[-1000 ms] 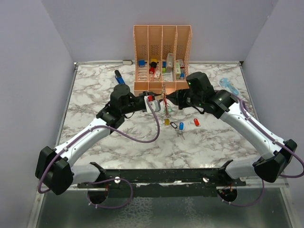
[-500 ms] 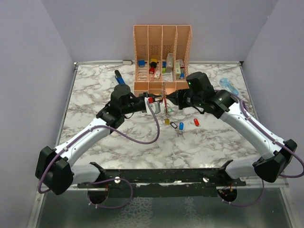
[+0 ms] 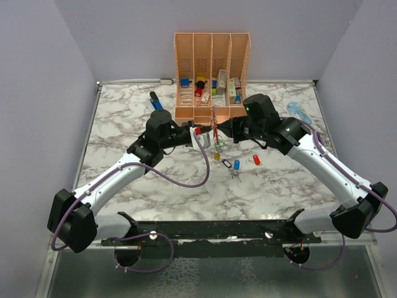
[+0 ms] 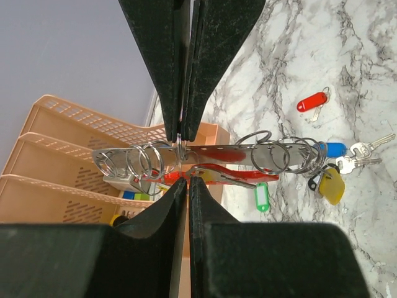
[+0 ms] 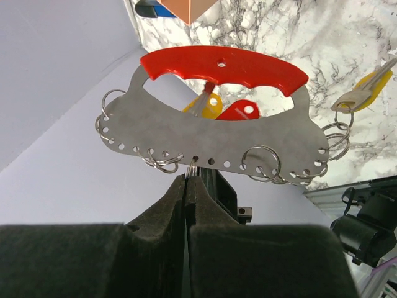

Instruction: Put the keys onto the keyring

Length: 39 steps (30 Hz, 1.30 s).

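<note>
The keyring (image 3: 213, 133) is a grey metal plate (image 5: 217, 139) with a red curved grip (image 5: 223, 65) and several split rings, and it hangs in the air between my grippers. My right gripper (image 5: 187, 176) is shut on one split ring at the plate's edge. My left gripper (image 4: 187, 178) is nearly shut right beside the plate. A green tag (image 4: 262, 198) and a yellow key (image 3: 216, 157) dangle from the plate. A red key (image 3: 256, 160), a blue key (image 3: 236, 165) and a black key (image 3: 226, 163) lie on the marble.
The peach slotted organizer (image 3: 212, 74) stands right behind the plate, holding small coloured items. A blue pen-like tool (image 3: 156, 101) lies at the back left. A pale blue object (image 3: 298, 112) sits at the back right. Purple cables loop beside both arms.
My left jaws have closed down to a thin gap. The plate and its dangling yellow key have hardly moved. The right arm holds still.
</note>
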Motion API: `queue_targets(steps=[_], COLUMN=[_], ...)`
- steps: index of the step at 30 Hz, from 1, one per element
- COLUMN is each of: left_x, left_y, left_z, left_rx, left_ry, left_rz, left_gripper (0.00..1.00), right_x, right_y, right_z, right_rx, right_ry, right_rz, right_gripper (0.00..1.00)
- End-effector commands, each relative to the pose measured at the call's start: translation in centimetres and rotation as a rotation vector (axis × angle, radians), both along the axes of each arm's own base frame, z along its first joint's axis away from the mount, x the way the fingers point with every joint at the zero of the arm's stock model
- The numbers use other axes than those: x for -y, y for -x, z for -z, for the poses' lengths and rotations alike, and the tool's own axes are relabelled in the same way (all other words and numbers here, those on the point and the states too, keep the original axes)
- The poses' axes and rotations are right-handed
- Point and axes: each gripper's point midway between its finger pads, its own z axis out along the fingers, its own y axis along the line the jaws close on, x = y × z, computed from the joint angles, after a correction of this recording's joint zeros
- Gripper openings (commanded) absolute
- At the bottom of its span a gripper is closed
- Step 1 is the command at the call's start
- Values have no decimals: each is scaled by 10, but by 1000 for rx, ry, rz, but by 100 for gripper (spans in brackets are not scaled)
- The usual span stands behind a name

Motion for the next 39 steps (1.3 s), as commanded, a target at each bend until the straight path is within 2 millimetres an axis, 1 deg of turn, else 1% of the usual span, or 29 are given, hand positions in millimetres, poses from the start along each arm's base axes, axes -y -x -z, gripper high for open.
queue_targets(steps=[1,4,13,16,18,24,30,34,39], left_x=[3,3,5,4,4,7,7,7,8], left_y=[-5,-7,-10,-12,-10,-11,-11,-10,-9], left_z=[-14,-15,-19,-21,-21,-11,-8,-2,-4], left_rx=[39,40,39,22,10,-32,-55,-77,-90], left_ry=[19,24,45,63,70,76,82,85,100], left_rz=[7,1,-8,-26,-22,-21,-26,-30,-26], left_gripper=[7,0,0,10,14,26,31,31,31], right_x=[-4,-5,-6,-5,-5,-13,-16,-17,-16], right_y=[-3,-3,-3,-4,-4,-2,-1,-1,0], right_z=[-32,-31,-31,-30,-30,-32,-33,-34,-30], right_rx=[80,80,82,84,83,89,95,99,93], right_ry=[-60,-58,-58,-54,-55,-69,-76,-79,-75], right_rz=[-10,-17,-21,-17,-19,-60,-77,-84,-82], right_gripper=[1,1,1,1,1,1,1,1,1])
